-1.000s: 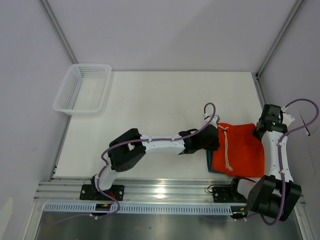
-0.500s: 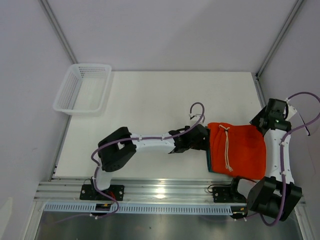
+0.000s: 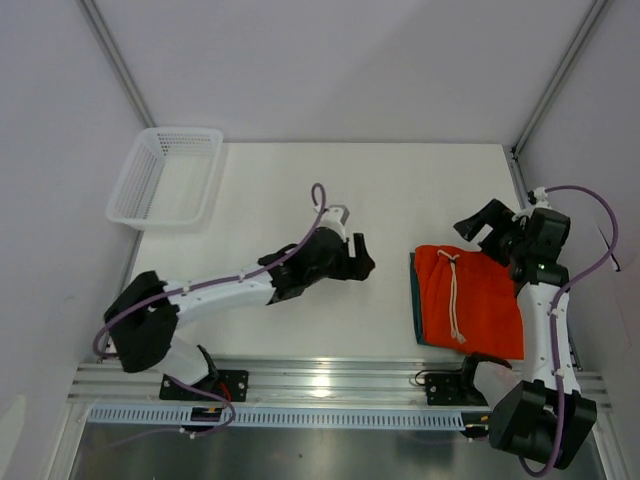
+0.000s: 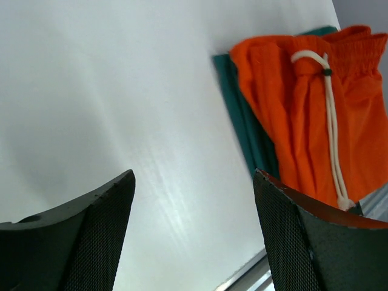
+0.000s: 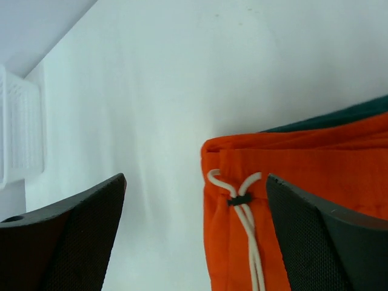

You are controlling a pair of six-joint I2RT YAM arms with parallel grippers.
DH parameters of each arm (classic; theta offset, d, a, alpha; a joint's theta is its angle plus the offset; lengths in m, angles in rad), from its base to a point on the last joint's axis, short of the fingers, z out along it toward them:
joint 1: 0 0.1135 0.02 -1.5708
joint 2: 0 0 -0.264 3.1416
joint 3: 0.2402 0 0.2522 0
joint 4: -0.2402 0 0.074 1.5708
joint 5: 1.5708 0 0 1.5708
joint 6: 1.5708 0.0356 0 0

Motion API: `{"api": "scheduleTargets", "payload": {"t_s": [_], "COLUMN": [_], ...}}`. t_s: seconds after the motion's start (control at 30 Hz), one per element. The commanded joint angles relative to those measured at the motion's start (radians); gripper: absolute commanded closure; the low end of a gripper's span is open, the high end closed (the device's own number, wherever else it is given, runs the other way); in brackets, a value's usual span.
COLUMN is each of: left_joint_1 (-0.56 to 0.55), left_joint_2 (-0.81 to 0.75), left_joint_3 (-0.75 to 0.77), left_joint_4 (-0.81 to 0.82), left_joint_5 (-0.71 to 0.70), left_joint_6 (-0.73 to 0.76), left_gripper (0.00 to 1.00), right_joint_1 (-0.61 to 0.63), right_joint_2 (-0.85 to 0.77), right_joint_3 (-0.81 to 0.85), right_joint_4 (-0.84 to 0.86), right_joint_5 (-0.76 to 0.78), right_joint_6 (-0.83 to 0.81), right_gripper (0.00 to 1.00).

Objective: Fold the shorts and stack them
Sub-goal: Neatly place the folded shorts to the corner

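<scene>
The folded orange shorts (image 3: 470,300) with a white drawstring (image 3: 455,292) lie on the folded dark teal shorts (image 3: 413,300), whose edge shows along the left side. This stack sits near the table's right front. My left gripper (image 3: 352,253) hangs open over bare table, well left of the stack. The left wrist view shows the orange shorts (image 4: 309,103) and the teal edge (image 4: 242,121) ahead of the empty left gripper (image 4: 194,182). My right gripper (image 3: 480,222) is open above the stack's far edge, touching nothing. In its view the orange shorts (image 5: 303,182) lie below the right gripper (image 5: 197,182).
A white mesh basket (image 3: 168,178) stands at the table's far left corner, also seen as the basket (image 5: 21,130) in the right wrist view. The metal rail (image 3: 330,375) runs along the near edge. Frame posts stand at the back corners.
Both grippers let go of the orange shorts and opened. The left arm drew back to the left, the right gripper lifted away toward the back. The stack stayed in place and lies flat.
</scene>
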Motion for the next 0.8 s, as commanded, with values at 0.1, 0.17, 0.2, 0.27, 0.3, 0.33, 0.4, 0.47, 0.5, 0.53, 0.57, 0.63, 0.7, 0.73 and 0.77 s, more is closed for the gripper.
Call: {"api": "scheduleTargets", "payload": {"t_s": [0.1, 0.17, 0.2, 0.27, 0.3, 0.33, 0.4, 0.47, 0.5, 0.53, 0.57, 0.63, 0.7, 0.73, 0.77], "left_joint_1": [0.07, 0.078, 0.081, 0.084, 0.084, 0.087, 0.09, 0.09, 0.09, 0.09, 0.09, 0.09, 0.09, 0.09, 0.089], "left_joint_2": [-0.307, -0.373, -0.44, -0.505, -0.566, -0.595, -0.672, -0.723, -0.773, -0.796, -0.819, -0.873, -0.904, -0.928, -0.939], "left_joint_3": [-0.175, -0.238, -0.256, -0.331, -0.373, -0.391, -0.437, -0.471, -0.48, -0.487, -0.5, -0.526, -0.533, -0.546, -0.551], "left_joint_4": [-0.056, -0.103, -0.122, -0.135, -0.151, -0.16, -0.212, -0.255, -0.263, -0.269, -0.28, -0.29, -0.304, -0.303, -0.306], "left_joint_5": [-0.155, -0.228, -0.248, -0.321, -0.35, -0.402, -0.458, -0.513, -0.519, -0.525, -0.538, -0.55, -0.544, -0.535, -0.527], "left_joint_6": [0.133, 0.133, 0.132, 0.123, 0.12, 0.116, 0.097, 0.078, 0.08, 0.086, 0.087, 0.093, 0.101, 0.119, 0.129], "left_gripper": [0.17, 0.14, 0.12, 0.07, 0.03, 0.01, 0.01, 0.01, 0.01, 0.01, 0.01, 0.01, 0.01, 0.01, 0.01], "right_joint_1": [0.159, 0.223, 0.295, 0.403, 0.455, 0.563, 0.676, 0.834, 0.883, 0.965, 1.003, 1.09, 1.126, 1.138, 1.153], "right_joint_2": [-0.058, -0.079, -0.09, -0.118, -0.125, -0.128, -0.121, -0.092, -0.08, -0.067, -0.046, -0.03, -0.006, 0.003, 0.014], "right_joint_3": [-0.054, -0.077, -0.105, -0.14, -0.166, -0.177, -0.204, -0.218, -0.237, -0.244, -0.253, -0.293, -0.319, -0.344, -0.358], "right_joint_4": [0.209, 0.24, 0.284, 0.338, 0.378, 0.395, 0.459, 0.519, 0.542, 0.565, 0.621, 0.686, 0.77, 0.797, 0.838], "right_joint_5": [-0.006, 0.071, 0.096, 0.195, 0.245, 0.298, 0.466, 0.626, 0.664, 0.699, 0.733, 0.796, 0.794, 0.793, 0.788], "right_joint_6": [-0.027, -0.034, -0.037, -0.044, -0.061, -0.07, -0.112, -0.139, -0.158, -0.19, -0.207, -0.256, -0.281, -0.297, -0.305], "right_gripper": [0.0, 0.0, 0.01, 0.0, 0.0, 0.01, 0.0, 0.01, 0.0, 0.01, 0.0, 0.01, 0.01, 0.01, 0.01]}}
